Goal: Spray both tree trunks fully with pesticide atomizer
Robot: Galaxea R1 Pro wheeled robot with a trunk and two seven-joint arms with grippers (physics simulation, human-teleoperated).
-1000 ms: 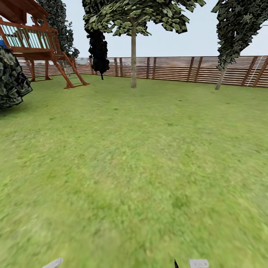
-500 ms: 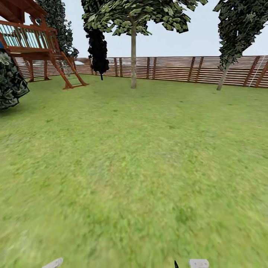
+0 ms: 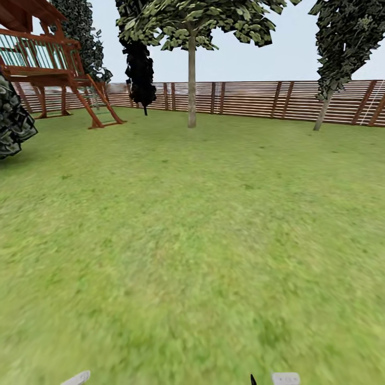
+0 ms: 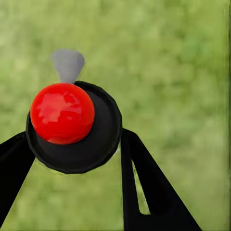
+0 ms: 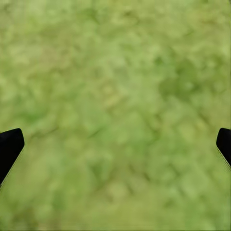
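Closest in, the left gripper [image 4: 72, 154] is clamped on the pesticide atomizer [image 4: 77, 139]: in the left wrist view its two black fingers [image 4: 154, 192] press against either side of a round black body seen end-on, with a glossy red dome on its face and a small light grey trigger head poking out beyond it, all hanging over blurred grass. The right gripper [image 5: 115, 144] hangs over bare lawn with its jaws spread wide, only the two dark fingertips [image 5: 9, 147] showing at opposite edges of the right wrist view and nothing between them. From the head view, two pale grey bits of the robot and a thin black tip peek in at the very bottom edge, and the lawn [image 3: 192, 240] of the garden runs away from them, wide and green. Off to the left a dark, leafy bush [image 3: 13, 120] sits partly cut off by the frame. Farther back on the left stands a red-brown wooden play structure [image 3: 53, 64] with a railed deck and a slanting ladder. A slim, pale-trunked tree [image 3: 191, 75] rises near the middle of the far lawn, with a dark, almost black hanging mass of foliage [image 3: 140, 69] just to its left, and another slim leaning tree [image 3: 326, 107] stands at the right. A brown slatted fence [image 3: 256, 99] closes off the back, under a pale sky.
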